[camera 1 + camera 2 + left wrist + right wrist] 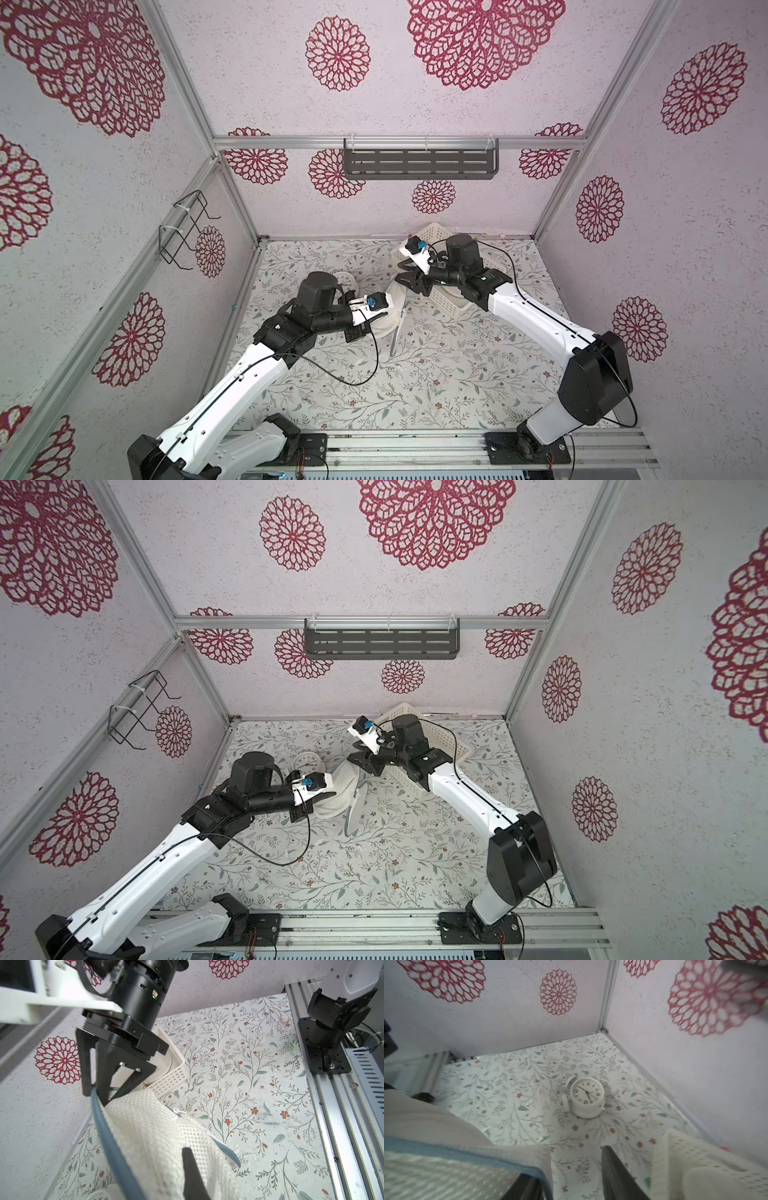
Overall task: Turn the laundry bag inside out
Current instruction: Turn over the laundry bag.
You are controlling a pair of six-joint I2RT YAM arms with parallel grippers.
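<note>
The laundry bag (388, 309) (338, 798) is white mesh with a blue zipper rim and hangs bunched above the floral table between my two arms. In the left wrist view the bag (149, 1132) drapes over my left gripper (182, 1152). It is shut on the mesh, with one dark finger (192, 1169) showing and the other hidden under fabric. My right gripper (566, 1164) (405, 280) stands open at the bag's far edge. The blue rim (471, 1157) lies across one of its fingers, and bare table shows in the gap.
A white alarm clock (586, 1097) (307, 762) stands just beyond the bag. A white perforated basket (440, 232) (172, 1080) sits under the right arm near the back wall. A dark shelf (419, 162) and a wire rack (183, 228) hang on the walls.
</note>
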